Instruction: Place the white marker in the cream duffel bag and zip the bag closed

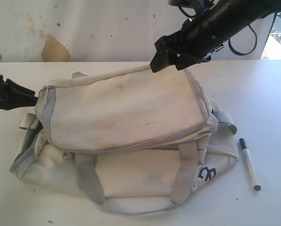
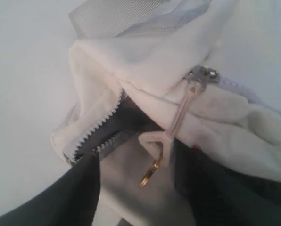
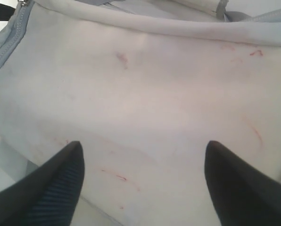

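Observation:
The cream duffel bag [image 1: 126, 117] lies stained side up in the middle of the white table. The white marker [image 1: 249, 164], dark-capped, rests on the table to its right, apart from both grippers. My left gripper [image 1: 32, 99] is at the bag's left end; in the left wrist view the left gripper [image 2: 135, 155] stands open. Between its fingers hang the zipper's pale pull tab [image 2: 157, 139] and a gold ring [image 2: 150, 173], below the slider [image 2: 204, 75]. The zipper teeth [image 2: 95, 127] gape over dark lining. My right gripper [image 1: 168, 63], open, hovers over the bag's far top edge and holds nothing [image 3: 144, 143].
A grey carry strap [image 1: 91, 181] loops toward the table's front edge. The wall behind carries a brown patch [image 1: 54, 49]. A dark cable [image 1: 242, 47] hangs from the right arm. Bare table [image 1: 268, 94] stretches right of the bag around the marker.

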Available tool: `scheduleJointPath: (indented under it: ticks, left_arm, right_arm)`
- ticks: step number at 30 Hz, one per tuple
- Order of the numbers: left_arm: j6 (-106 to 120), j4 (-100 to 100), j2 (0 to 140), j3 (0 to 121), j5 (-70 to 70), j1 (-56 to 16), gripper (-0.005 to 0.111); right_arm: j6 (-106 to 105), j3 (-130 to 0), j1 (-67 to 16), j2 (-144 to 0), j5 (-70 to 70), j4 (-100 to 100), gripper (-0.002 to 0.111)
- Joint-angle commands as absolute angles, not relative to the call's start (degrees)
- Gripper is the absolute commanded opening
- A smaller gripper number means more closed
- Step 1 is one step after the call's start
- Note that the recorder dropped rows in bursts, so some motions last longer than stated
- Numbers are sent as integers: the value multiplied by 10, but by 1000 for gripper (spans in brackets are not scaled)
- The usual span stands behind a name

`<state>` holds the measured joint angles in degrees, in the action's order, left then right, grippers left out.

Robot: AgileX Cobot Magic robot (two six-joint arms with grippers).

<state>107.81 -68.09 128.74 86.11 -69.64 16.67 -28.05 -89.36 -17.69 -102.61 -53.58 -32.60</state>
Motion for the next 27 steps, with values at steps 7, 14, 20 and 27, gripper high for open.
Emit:
scheduleJointPath:
  ticks: [7,14,20,27]
  left_arm:
    - [1113,-677,1286,859,-700,164,55]
    - [1145,-689,1286,859,-700,159,55]
    - [1157,-689,1286,859,-698,142,55]
    - [1157,-689,1286,859,-676,140,46]
  right_arm:
    - [-286,-892,-178,-1025,-536,-324,66]
    - [-286,-892,-178,-1025,-532,-324,66]
    - [-286,-892,-178,-1025,-526,-326,66]
    - [-286,-892,-178,-1025,-520,-326,66]
